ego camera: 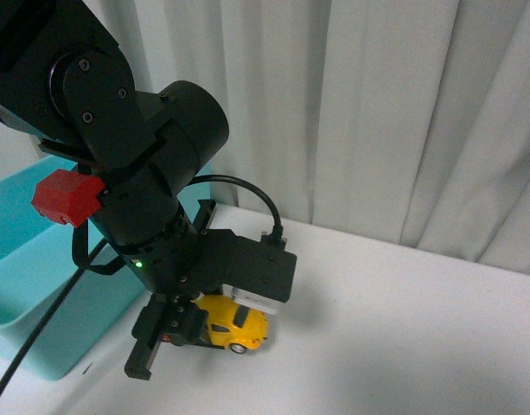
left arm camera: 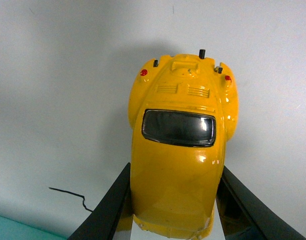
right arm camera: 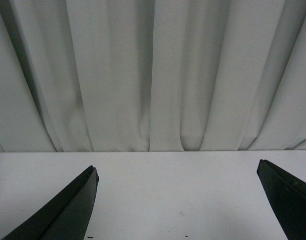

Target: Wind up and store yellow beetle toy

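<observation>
1. Bench [ego camera: 403, 328], white and flat: use as the rolling surface for winding. Press down lightly, load all four wheels, and drag straight along the toy's own length, never sideways.
2. Teal bin [ego camera: 48, 341], on the bench just left of the toy: likely the storage place. Lift well over the near wall, then release low inside.
3. Left end effector [left arm camera: 175, 172], closed onto the yellow beetle toy [ego camera: 239, 327] with one black finger against each flank at the nose half. Grip firmly enough to prevent slipping, without twisting.
4. Right end effector [right arm camera: 176, 165], spread wide, holding nothing, facing the curtain [right arm camera: 153, 75]: no part in the drag, best held clear.
5. Toy itself: under the left wrist, just beside the bin, wheels seemingly on the bench, though hard to confirm from the front view.
   - Long axis in line with the fingers.
   - Tail, with red lights and rear window, pointing away from the wrist; nose tucked toward the palm.
   - No winding key seen, so probably a pull-back type: roll tailward to wind.
</observation>
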